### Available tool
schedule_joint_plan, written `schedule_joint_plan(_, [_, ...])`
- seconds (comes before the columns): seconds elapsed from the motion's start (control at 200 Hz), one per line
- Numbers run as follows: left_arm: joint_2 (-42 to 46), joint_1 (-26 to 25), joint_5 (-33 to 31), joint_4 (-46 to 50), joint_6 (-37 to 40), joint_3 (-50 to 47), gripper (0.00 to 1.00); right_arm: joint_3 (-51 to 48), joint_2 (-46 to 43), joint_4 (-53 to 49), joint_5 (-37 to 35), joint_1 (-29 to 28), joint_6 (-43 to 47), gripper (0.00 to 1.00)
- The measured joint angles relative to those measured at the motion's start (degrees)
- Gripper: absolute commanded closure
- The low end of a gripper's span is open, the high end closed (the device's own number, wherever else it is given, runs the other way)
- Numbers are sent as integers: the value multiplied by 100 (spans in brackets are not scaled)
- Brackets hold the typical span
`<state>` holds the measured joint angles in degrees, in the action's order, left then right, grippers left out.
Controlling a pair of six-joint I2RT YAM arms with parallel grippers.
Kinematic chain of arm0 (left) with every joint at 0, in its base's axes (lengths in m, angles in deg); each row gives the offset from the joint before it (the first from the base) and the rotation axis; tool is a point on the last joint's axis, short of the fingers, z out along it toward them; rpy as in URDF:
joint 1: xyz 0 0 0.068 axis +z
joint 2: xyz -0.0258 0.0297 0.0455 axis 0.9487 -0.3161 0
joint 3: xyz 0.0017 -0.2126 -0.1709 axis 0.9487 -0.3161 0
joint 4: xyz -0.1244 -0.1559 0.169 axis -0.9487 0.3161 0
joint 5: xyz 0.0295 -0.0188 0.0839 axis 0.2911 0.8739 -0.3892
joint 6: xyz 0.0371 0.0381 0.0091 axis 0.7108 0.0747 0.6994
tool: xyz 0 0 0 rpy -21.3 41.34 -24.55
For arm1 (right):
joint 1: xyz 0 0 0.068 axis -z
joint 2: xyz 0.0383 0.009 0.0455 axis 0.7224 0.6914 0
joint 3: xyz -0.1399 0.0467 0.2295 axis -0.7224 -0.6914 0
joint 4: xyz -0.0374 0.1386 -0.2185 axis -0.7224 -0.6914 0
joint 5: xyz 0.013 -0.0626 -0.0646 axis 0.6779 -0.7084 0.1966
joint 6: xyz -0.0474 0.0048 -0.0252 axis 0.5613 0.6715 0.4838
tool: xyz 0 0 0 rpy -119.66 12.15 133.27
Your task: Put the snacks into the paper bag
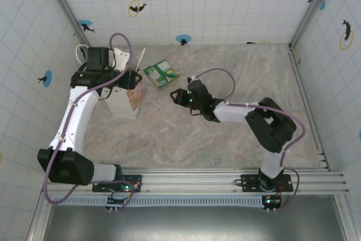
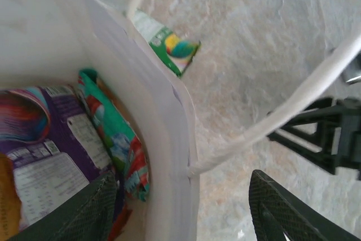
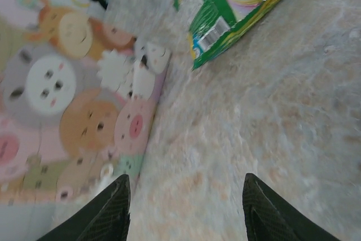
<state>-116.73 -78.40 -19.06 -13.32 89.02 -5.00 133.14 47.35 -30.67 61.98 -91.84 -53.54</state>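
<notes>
Only loose snack in sight: green-white packet [image 1: 161, 73] lies flat on marbled counter [image 1: 186, 139], just beside paper bag [image 1: 125, 103] at counter's left. Right gripper [image 3: 186, 196] hovers near packet, jaws spread, empty. Left gripper [image 2: 183, 187] straddles bag's rim, jaws spread, one finger inside, one outside, wall not pinched. Purple packet [image 2: 39, 139] and teal packet [image 2: 115, 139] sit inside bag. Best move, likely: right gripper comes low onto packet's edge, pinches firmly, clears cord handle [image 2: 282, 111]. Packet thin, glossy, crinkly; may slide.
</notes>
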Motion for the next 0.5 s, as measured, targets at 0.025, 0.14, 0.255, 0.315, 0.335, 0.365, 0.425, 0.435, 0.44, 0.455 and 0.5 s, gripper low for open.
schedule_joint_plan(0.025, [79, 0, -7, -101, -59, -35, 35, 109, 166, 74, -50, 24, -153, 44])
schedule_joint_plan(0.14, [420, 0, -26, -461, -247, -149, 35, 584, 835, 323, -225, 92, -695, 43])
schedule_joint_plan(0.255, [601, 0, -83, -752, -374, -153, 35, 935, 1309, 522, -396, 146, -1121, 43])
schedule_joint_plan(0.315, [632, 0, -136, -855, -409, -153, 35, 1078, 1495, 605, -474, 175, -1276, 43])
schedule_joint_plan(0.335, [634, 0, -153, -876, -411, -153, 35, 1115, 1547, 627, -496, 184, -1325, 43])
schedule_joint_plan(0.365, [638, 0, -181, -909, -422, -153, 35, 1180, 1631, 673, -529, 199, -1390, 43])
schedule_joint_plan(0.425, [645, 0, -247, -984, -439, -166, 34, 1327, 1792, 737, -588, 234, -1508, 43])
schedule_joint_plan(0.435, [647, 0, -260, -997, -450, -173, 34, 1346, 1814, 750, -590, 243, -1521, 43])
schedule_joint_plan(0.44, [649, 0, -262, -1003, -455, -175, 34, 1364, 1829, 756, -599, 247, -1530, 43])
schedule_joint_plan(0.455, [656, 0, -280, -1027, -455, -188, 34, 1401, 1869, 774, -605, 254, -1554, 43])
schedule_joint_plan(0.5, [688, 0, -323, -1095, -479, -232, 34, 1515, 1987, 826, -623, 291, -1613, 43])
